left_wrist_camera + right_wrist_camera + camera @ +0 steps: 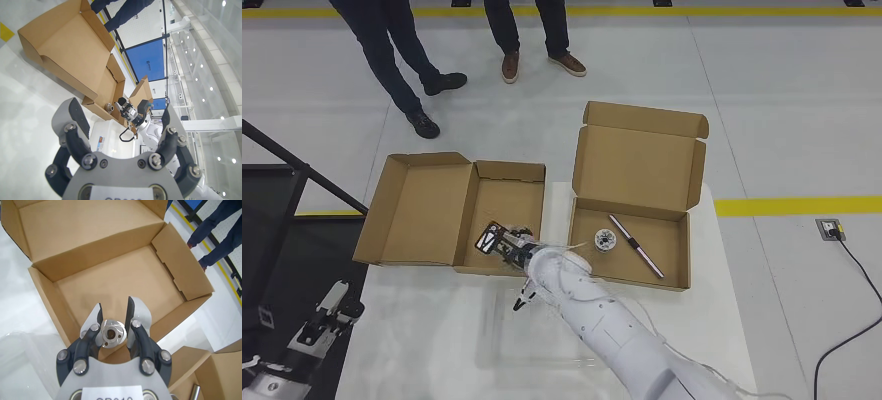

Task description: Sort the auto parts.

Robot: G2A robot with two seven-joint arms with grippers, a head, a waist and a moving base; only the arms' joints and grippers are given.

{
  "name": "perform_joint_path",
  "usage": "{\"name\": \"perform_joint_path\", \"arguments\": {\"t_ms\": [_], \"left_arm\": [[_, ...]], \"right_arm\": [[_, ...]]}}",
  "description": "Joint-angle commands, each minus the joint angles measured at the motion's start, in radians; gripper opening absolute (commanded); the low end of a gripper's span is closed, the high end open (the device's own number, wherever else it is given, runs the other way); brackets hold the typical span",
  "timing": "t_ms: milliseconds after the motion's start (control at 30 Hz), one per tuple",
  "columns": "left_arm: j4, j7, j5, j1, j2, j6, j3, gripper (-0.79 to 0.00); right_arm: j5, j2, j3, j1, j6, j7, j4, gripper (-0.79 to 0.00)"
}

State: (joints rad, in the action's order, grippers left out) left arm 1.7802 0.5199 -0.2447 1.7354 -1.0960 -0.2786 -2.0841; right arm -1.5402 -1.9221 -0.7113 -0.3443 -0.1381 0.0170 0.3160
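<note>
Now the drop-off step: right pincer [114,306] has let go of a metal flanged ring [111,333] in the near side of the open box [117,275] at the desk's [422,320] far left corner. The next move likely calls for drawing the right pincer back from the box. Left pincer [121,106] spread, holding nothing.

Plain brown cardboard boxes [637,165], shiny silver flange [115,328], silver rod [636,246], white table [412,320], yellow floor stripe [797,206]

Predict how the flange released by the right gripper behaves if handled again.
Flange looks like solid machined metal: likely rigid, heavy for its size. Its polished faces may slip in the right gripper. The round rim could roll on the box floor if it lands on edge.
</note>
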Motion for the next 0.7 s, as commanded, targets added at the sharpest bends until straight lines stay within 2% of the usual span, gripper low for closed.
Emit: {"name": "perform_joint_path", "arguments": {"t_ms": [0, 300, 667], "left_arm": [[0.0, 0.001, -0.003, 0.001, 0.0, -0.001, -0.003, 0.0], [0.005, 0.002, -0.009, 0.005, -0.002, -0.003, -0.008, 0.0], [0.005, 0.003, -0.017, 0.01, -0.004, -0.008, -0.017, 0.0]], "right_arm": [[-0.018, 0.012, -0.002, -0.021, 0.012, 0.04, 0.029, -0.477], [-0.121, 0.091, -0.038, -0.148, 0.031, 0.14, 0.258, -0.483], [-0.316, 0.22, -0.16, -0.415, -0.091, 0.121, 0.739, -0.499]]}}
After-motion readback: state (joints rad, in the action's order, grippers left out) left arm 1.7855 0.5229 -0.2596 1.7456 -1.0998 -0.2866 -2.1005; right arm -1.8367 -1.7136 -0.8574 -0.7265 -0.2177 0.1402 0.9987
